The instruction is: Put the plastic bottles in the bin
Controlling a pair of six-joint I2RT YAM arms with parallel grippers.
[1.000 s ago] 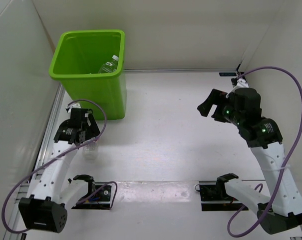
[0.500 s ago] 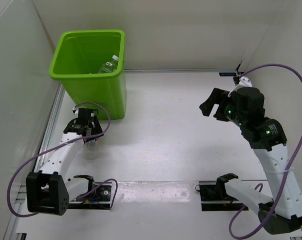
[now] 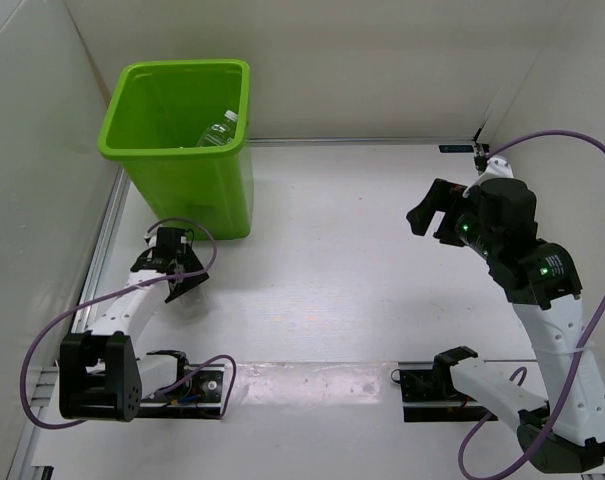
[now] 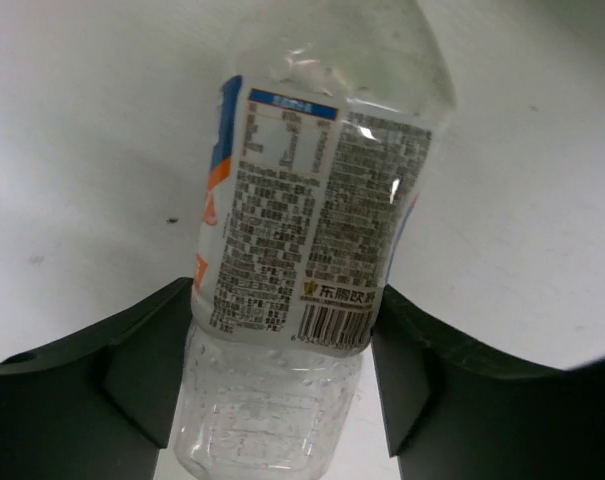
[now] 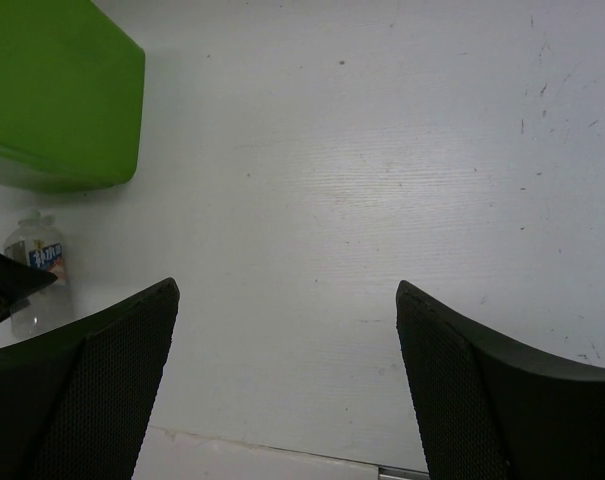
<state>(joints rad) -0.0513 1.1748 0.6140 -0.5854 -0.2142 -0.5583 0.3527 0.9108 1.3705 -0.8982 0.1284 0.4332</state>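
Note:
A clear bottle with a blue and orange label (image 4: 322, 200) rests on the white table just in front of the bin. My left gripper (image 4: 282, 300) is closing on its lower body, one dark finger at each side. From above, the left gripper (image 3: 174, 272) sits low over that bottle (image 3: 190, 300). The lime-green bin (image 3: 172, 150) stands at the back left, with another clear bottle (image 3: 218, 130) lying inside against its right wall. My right gripper (image 3: 429, 213) hovers open and empty over the right side of the table. Its view takes in the bin (image 5: 52, 90) and the labelled bottle (image 5: 37, 270).
White walls close in the table on the left, back and right. A metal rail (image 3: 107, 240) runs along the left edge beside the left arm. Purple cables (image 3: 582, 160) loop off both arms. Two black mounts (image 3: 442, 375) sit at the near edge.
My left gripper has dropped lower and closer to the table around the bottle, and its fingers are closing on it. The right arm has drifted slightly to the right, still open.

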